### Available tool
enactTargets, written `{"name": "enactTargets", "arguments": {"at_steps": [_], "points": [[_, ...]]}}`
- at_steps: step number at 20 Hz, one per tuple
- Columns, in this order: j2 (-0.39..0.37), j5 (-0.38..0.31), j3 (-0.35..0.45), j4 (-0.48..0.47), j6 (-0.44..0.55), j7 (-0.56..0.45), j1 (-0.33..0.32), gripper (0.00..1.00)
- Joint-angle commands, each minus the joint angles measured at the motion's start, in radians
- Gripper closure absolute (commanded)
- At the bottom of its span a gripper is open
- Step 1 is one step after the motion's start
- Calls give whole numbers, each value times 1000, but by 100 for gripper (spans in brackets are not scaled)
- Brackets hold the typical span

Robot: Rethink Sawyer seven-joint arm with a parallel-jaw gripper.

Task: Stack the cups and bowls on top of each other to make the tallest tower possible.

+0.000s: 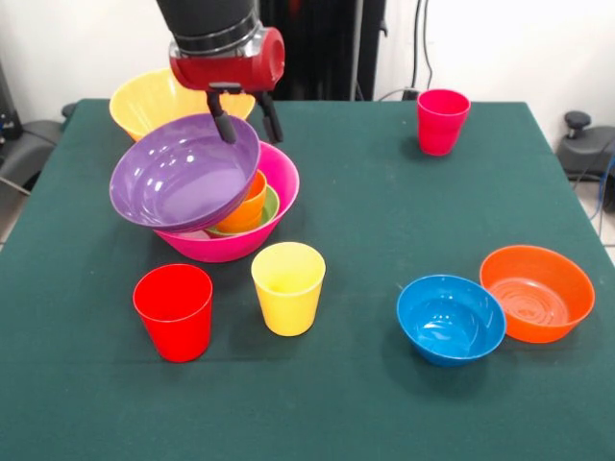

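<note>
We count four cups: a red cup (174,311), a yellow cup (288,287), a pink cup (442,121) and an orange cup (245,206). We count six bowls: a purple bowl (184,172), a big pink bowl (235,235), a big yellow bowl (149,101), a green bowl (268,208), a blue bowl (451,320) and an orange bowl (537,293). We see one arm with one gripper (245,120).

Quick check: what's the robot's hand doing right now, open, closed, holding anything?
Hand: open at the far rim of the purple bowl, not holding it; the bowl rests tilted over the pink bowl.
</note>
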Motion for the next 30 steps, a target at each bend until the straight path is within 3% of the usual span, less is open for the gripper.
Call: {"name": "enactTargets", "arguments": {"at_steps": [1, 9, 21, 30], "points": [[88, -92, -17, 57, -85, -120, 10, 0], [79, -106, -17, 62, -97, -89, 22, 0], [-20, -83, -20, 134, -106, -10, 59, 0], [-4, -91, -42, 135, -145, 23, 91, 0]]}}
